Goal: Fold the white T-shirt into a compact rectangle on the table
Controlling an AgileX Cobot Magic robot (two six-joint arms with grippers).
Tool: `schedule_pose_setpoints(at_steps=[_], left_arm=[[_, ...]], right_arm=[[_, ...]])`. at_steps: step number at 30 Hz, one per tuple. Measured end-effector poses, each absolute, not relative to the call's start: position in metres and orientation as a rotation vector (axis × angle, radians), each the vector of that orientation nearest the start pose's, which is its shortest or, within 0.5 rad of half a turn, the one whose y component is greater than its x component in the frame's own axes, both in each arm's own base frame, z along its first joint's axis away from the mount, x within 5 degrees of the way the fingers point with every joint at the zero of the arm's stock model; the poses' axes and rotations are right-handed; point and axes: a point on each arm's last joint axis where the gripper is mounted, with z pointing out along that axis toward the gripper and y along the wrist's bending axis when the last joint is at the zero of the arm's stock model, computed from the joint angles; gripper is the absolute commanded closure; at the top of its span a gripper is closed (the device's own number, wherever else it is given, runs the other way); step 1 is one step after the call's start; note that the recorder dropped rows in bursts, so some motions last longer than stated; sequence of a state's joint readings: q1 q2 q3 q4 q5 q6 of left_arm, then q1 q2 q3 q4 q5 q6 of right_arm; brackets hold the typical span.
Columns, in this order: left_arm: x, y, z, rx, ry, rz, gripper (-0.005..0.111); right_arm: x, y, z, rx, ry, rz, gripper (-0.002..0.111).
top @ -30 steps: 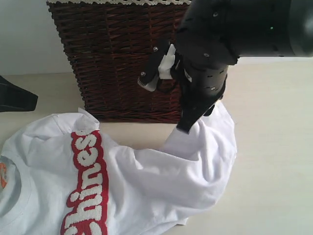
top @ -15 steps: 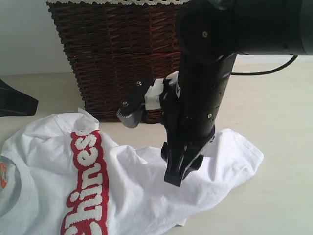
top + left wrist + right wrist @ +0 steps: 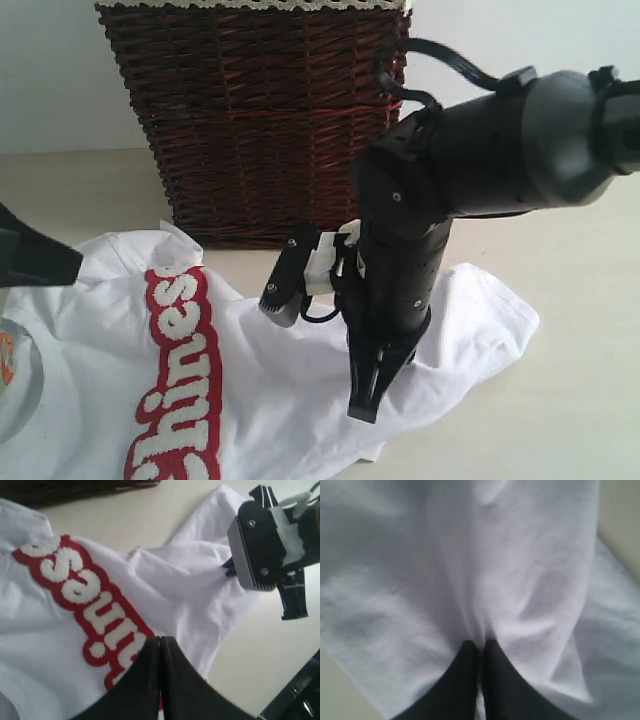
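Note:
The white T-shirt (image 3: 250, 380) lies rumpled on the table (image 3: 570, 400), its red-edged letters (image 3: 180, 370) running down the left part and its hem end spread to the right. My right gripper (image 3: 362, 408) points down into the cloth near the shirt's front right edge. In the right wrist view its fingers (image 3: 481, 644) are closed together, with a pucker of white fabric (image 3: 495, 555) pinched between the tips. My left gripper (image 3: 160, 639) is shut and empty, hovering left of the letters (image 3: 90, 600); in the exterior view it shows at the left edge (image 3: 40, 262).
A dark brown wicker basket (image 3: 260, 120) with a lace rim stands at the back, just behind the shirt. Bare table lies to the right of the shirt and in front of the basket. An orange neck tag (image 3: 5, 358) shows at the far left.
The right arm came down from beside the basket, let the lifted hem drop flat to the right, then lowered onto the shirt and closed on a fold. The left gripper edged slightly down.

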State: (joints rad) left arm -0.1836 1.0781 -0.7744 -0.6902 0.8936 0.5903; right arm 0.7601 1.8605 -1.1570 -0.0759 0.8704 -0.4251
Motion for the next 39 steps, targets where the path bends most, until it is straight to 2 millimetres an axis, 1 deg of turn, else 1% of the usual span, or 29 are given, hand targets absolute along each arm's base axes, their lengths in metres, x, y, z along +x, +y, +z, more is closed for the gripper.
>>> schedule_pose_setpoints(at_steps=[3, 6, 9, 10, 12, 13, 16, 19, 21, 23, 25, 26, 28, 30, 34, 37, 39], left_arm=[[0.177, -0.082, 0.277, 0.594, 2.501, -0.709, 0.107], [0.172, -0.088, 0.262, 0.656, 2.572, -0.727, 0.107], [0.167, -0.095, 0.253, 0.727, 2.624, -0.743, 0.107], [0.165, -0.097, 0.250, 0.748, 2.637, -0.753, 0.107], [0.161, -0.102, 0.245, 0.795, 2.661, -0.768, 0.107], [0.159, -0.104, 0.243, 0.821, 2.670, -0.773, 0.107], [0.149, -0.113, 0.232, 0.908, 2.706, -0.795, 0.107], [0.137, -0.123, 0.219, 1.019, 2.750, -0.814, 0.107], [0.131, -0.130, 0.209, 1.097, 2.785, -0.821, 0.107], [0.128, -0.136, 0.199, 1.144, 2.838, -0.802, 0.107], [0.132, -0.136, 0.184, 1.139, 2.948, -0.691, 0.107], [0.134, -0.135, 0.176, 1.100, 3.013, -0.616, 0.107], [0.144, -0.130, 0.159, 1.047, 3.136, -0.405, 0.107], [0.151, -0.128, 0.146, 1.026, 3.200, -0.273, 0.107], [0.162, -0.131, 0.123, 0.955, 3.256, -0.177, 0.107], [0.167, -0.127, 0.111, 0.895, 3.328, -0.078, 0.107], [0.168, -0.123, 0.108, 0.858, 3.384, -0.003, 0.107]], right_arm=[[0.254, 0.233, 0.156, -1.771, 2.490, -0.086, 0.108], [0.260, 0.238, 0.161, -1.717, 2.492, -0.087, 0.108], [0.268, 0.245, 0.181, -1.628, 2.457, -0.065, 0.108], [0.270, 0.247, 0.191, -1.599, 2.433, -0.054, 0.108], [0.272, 0.249, 0.208, -1.560, 2.393, -0.037, 0.108], [0.273, 0.250, 0.219, -1.537, 2.366, -0.027, 0.108], [0.272, 0.249, 0.243, -1.496, 2.315, -0.010, 0.108], [0.270, 0.247, 0.257, -1.468, 2.290, 0.003, 0.108], [0.268, 0.246, 0.260, -1.468, 2.293, 0.003, 0.108], [0.268, 0.246, 0.260, -1.467, 2.302, 0.010, 0.107], [0.267, 0.246, 0.260, -1.466, 2.309, 0.017, 0.102], [0.267, 0.246, 0.260, -1.466, 2.311, 0.018, 0.098], [0.266, 0.245, 0.261, -1.467, 2.314, 0.017, 0.088], [0.265, 0.244, 0.263, -1.466, 2.313, 0.017, 0.078], [0.263, 0.241, 0.272, -1.454, 2.296, 0.023, 0.063], [0.261, 0.240, 0.277, -1.445, 2.283, 0.027, 0.059], [0.260, 0.239, 0.281, -1.440, 2.276, 0.029, 0.059]])
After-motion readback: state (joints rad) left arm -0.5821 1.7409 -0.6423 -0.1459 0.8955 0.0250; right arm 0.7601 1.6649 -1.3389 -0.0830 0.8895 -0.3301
